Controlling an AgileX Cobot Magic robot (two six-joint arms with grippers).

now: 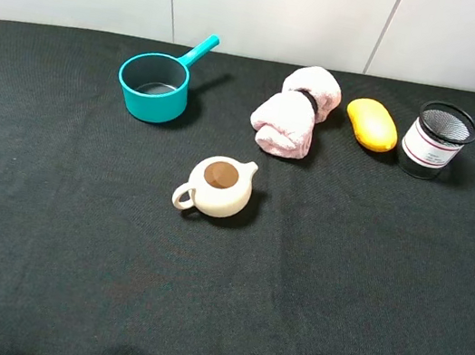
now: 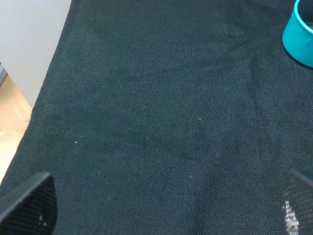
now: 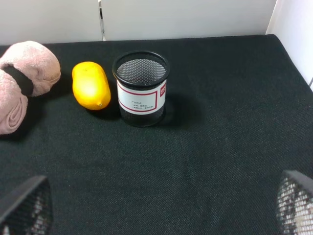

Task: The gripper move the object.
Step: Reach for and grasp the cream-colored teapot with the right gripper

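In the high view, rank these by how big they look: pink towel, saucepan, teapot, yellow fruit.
Largest: pink towel and saucepan, too alike to rank.
Next: teapot, though it sits nearer the camera.
Smallest: yellow fruit.

Cream brown-topped teapot [image 1: 219,194] upright at table [image 1: 339,278] centre

My left gripper [image 2: 164,210] hangs over the black woven tablecloth [image 2: 161,122], its two dark mesh-patterned fingertips [image 2: 29,205] spread wide with only cloth between them. A teal round saucepan [image 2: 301,36] shows its curved wall ahead; light wooden floor [image 2: 12,117] lies past the cloth's edge.
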